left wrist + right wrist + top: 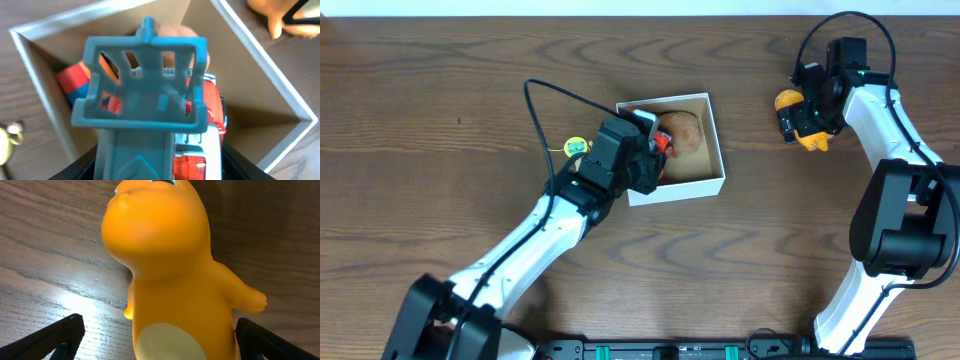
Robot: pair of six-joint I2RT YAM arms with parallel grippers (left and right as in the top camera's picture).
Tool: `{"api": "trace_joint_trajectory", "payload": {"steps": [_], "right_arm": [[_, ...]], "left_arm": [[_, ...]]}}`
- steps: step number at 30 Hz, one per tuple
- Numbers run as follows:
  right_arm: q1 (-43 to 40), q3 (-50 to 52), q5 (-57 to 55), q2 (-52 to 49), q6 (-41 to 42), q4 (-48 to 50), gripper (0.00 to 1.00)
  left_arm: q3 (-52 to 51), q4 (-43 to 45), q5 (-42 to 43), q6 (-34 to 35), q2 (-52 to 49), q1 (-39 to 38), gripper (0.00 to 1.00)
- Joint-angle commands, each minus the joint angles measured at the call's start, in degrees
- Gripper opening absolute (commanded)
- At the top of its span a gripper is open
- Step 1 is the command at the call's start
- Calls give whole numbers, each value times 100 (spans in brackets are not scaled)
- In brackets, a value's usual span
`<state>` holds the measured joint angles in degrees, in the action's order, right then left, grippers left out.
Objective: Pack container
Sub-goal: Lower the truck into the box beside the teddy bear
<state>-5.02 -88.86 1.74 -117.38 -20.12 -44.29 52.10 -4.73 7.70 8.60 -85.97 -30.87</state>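
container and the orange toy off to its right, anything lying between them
Nothing. In the overhead view only bare table lies between the container and the orange toy.

A dark brown wood-grain table (440, 90) fills the view, light glaring off it.

No readable text, label or number anywhere.
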Motion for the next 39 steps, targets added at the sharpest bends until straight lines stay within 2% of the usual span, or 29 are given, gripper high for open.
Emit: {"api": "trace_joint_trajectory", "payload": {"steps": [1, 6, 13, 30, 39], "right_arm": [[44, -15, 44, -39, -9, -4, 99], [44, -15, 44, -39, -9, -4, 99], [44, -15, 44, -39, -9, -4, 99], [44, -15, 44, -39, -9, -4, 99], [44, -15, 44, -39, -9, -4, 99]], "left_arm": [[-20, -120, -343, -35, 177, 4, 19], [-20, -254, -369, -35, 175, 2, 19], [-20, 221, -369, -35, 175, -37, 19], [-20, -256, -590, -61, 94, -44, 19], [-20, -422, -1130, -146, 46, -44, 19]]}}
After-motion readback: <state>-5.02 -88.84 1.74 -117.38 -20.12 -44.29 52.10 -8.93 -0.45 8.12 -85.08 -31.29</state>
